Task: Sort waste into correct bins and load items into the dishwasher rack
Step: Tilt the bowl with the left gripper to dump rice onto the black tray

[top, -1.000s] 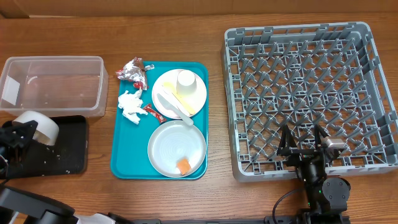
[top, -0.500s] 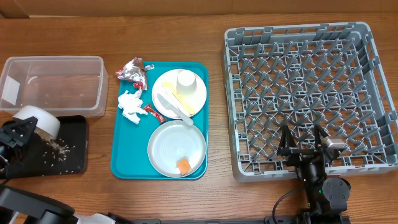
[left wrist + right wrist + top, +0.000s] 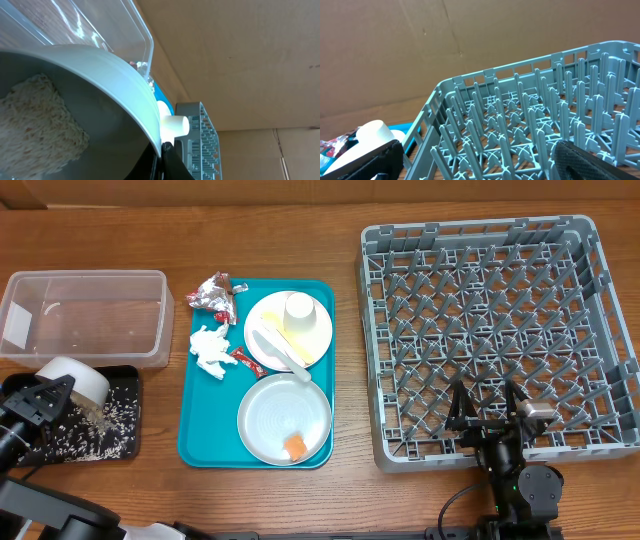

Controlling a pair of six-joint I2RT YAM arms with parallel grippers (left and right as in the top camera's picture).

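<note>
My left gripper point(image 3: 42, 398) is shut on the rim of a small white bowl point(image 3: 76, 379) and holds it tilted over the black tray point(image 3: 122, 442). Loose white rice point(image 3: 100, 420) lies scattered in that tray. In the left wrist view more rice point(image 3: 35, 120) is still inside the bowl point(image 3: 115, 75). The clear tub point(image 3: 85, 315) stands just behind. My right gripper point(image 3: 487, 412) is open and empty over the front edge of the grey dishwasher rack point(image 3: 500, 330). The right wrist view shows the rack's pegs point(image 3: 520, 115) between my fingers point(image 3: 480, 165).
A teal tray point(image 3: 200, 442) holds foil wrappers point(image 3: 212, 292), a white napkin point(image 3: 209, 348), a red packet point(image 3: 240, 357), a white plate point(image 3: 318, 335) with a white cup point(image 3: 298, 310) and white cutlery point(image 3: 275, 350), and a grey plate point(image 3: 270, 415) with an orange cube point(image 3: 295, 445).
The left gripper has tipped the bowl further and shifted it slightly right over the black tray. Much more rice now lies in the tray. The right arm has not moved.
</note>
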